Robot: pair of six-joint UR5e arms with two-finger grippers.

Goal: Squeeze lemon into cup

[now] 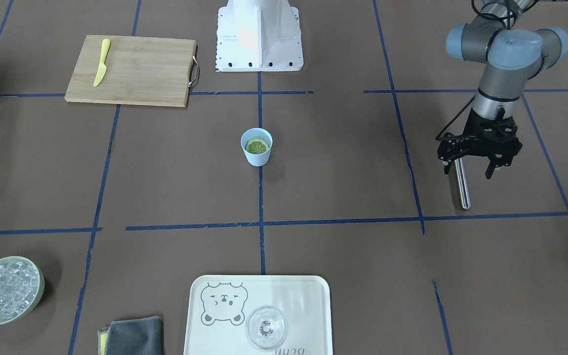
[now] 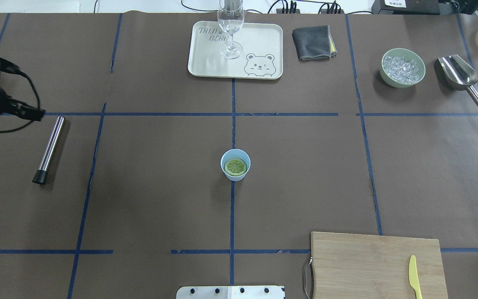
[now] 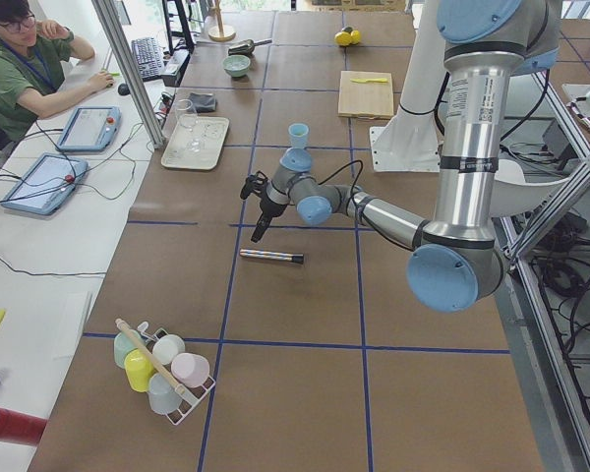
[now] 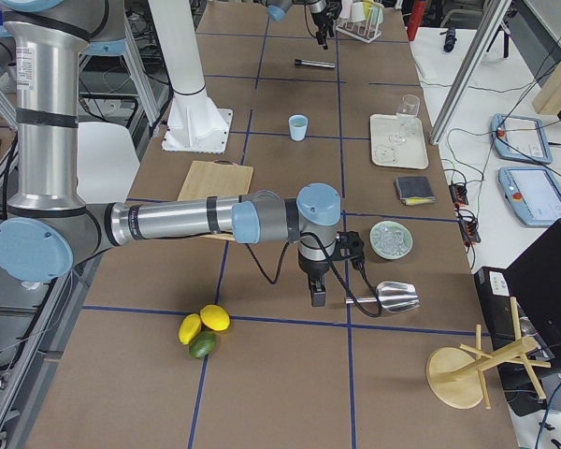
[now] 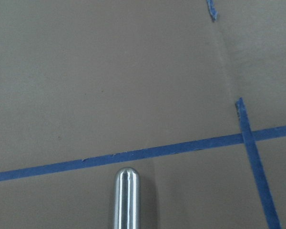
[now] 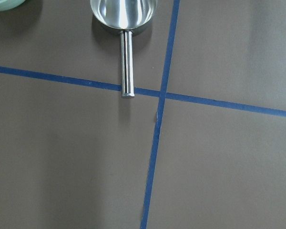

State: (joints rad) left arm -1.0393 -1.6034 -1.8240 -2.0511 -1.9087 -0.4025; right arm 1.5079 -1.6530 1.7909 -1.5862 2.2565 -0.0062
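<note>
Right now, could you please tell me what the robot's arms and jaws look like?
Both arms are silver metal tubes with light-blue caps on grey round joints. The left arm ends in black skeletal jaws, with a black cable looping beside its wrist. The right arm carries a black end piece too.

Light-blue cup (image 2: 235,165); yellow-green lemon (image 2: 236,166), pale segments; brown table (image 2: 160,187), blue tape grid.
</note>
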